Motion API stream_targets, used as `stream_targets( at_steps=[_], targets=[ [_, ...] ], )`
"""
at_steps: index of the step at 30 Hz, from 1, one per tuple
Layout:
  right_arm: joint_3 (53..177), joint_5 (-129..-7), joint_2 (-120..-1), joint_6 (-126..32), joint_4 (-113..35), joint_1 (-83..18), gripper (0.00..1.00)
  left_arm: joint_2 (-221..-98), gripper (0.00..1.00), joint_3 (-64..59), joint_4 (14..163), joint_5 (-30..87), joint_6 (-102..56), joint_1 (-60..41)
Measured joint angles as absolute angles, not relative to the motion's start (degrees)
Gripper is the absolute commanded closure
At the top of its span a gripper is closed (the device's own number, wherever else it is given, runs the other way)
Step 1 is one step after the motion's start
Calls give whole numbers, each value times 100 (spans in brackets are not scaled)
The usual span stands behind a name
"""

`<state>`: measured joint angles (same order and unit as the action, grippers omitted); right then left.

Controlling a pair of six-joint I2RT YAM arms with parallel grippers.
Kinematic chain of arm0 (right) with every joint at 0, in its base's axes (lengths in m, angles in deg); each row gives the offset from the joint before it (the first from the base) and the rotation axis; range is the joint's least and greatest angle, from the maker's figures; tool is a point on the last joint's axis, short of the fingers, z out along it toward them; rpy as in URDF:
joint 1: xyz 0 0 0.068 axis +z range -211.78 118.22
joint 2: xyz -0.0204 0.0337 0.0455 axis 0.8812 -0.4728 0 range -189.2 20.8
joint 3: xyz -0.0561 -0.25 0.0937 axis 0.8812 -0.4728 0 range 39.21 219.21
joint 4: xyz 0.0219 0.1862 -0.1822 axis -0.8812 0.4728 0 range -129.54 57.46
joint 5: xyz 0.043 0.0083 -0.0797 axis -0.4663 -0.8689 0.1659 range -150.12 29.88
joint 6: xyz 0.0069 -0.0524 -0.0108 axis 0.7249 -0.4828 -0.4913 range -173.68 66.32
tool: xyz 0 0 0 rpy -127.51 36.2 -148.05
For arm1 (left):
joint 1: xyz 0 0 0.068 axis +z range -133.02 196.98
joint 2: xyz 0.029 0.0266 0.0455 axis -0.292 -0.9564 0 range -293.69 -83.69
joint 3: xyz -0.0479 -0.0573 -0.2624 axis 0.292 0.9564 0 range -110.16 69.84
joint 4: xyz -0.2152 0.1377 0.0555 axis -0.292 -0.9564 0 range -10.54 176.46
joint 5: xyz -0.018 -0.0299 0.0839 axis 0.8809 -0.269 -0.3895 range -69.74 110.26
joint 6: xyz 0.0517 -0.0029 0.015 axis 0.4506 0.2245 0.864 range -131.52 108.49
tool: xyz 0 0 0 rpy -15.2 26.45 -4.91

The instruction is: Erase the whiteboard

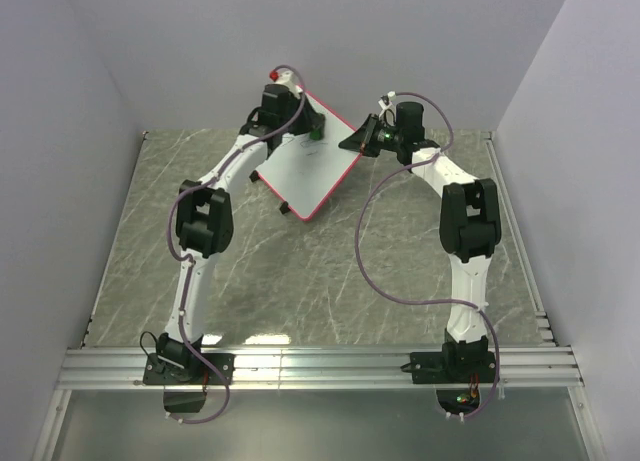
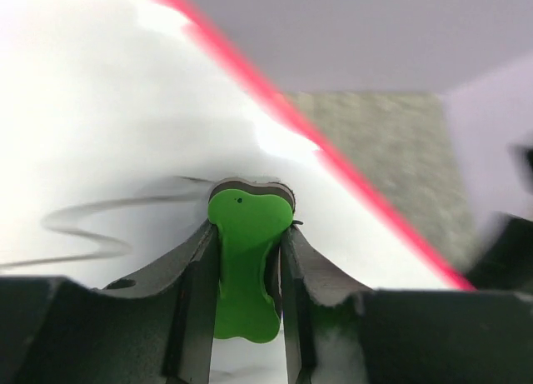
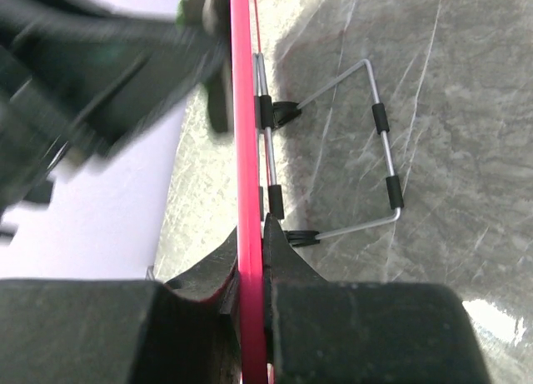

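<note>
Top view: the whiteboard (image 1: 308, 171) is held tilted above the table (image 1: 300, 281), between the two grippers at the far ends of the arms. The left gripper (image 1: 308, 129) is set against the board's white face near its upper edge. The right gripper (image 1: 358, 141) is set at the board's right-hand edge.

Left wrist view: the left gripper (image 2: 247, 234) is seen closed on a green, bone-shaped eraser (image 2: 244, 267), which is clamped between both fingers (image 2: 196, 276). The eraser's dark pad end is pressed against the whiteboard (image 2: 100, 109) directly ahead of the fingertips. A grey scribbled pen mark (image 2: 83, 221) lies just to the left of the fingers. The red frame runs diagonally to their right.

Right wrist view: the right gripper (image 3: 252, 234) is seen clamped on the red frame of the whiteboard (image 3: 242, 109), which is viewed edge-on and runs straight ahead from the fingers. A wire stand (image 3: 383, 151) is folded out from the board's back, to the right of the fingers. The blurred left arm is seen on the board's other side.
</note>
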<state>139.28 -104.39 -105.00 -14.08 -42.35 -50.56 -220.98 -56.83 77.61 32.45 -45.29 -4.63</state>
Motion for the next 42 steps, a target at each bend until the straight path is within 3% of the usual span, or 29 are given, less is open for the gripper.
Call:
stream_targets(
  at_steps=[13,21,31,42],
  targets=[
    [13989,-10194,-10238,-1476,-3671,-4964,100,-23051,100,-6374,7055,3356,-4232,934],
    [14120,-10083,-10236,-1435,-3516,-4898,100,-22649,100,-6109,6994,4040,-3863,536],
    [13922,-10089,-10233,-1306,-3700,-4944,100,-21195,100,-4417,7479,4871,-4119,-865],
    [13780,-10168,-10209,-1262,-3901,-4964,100,-21582,100,-4813,7152,4759,-4470,-216]
  ],
)
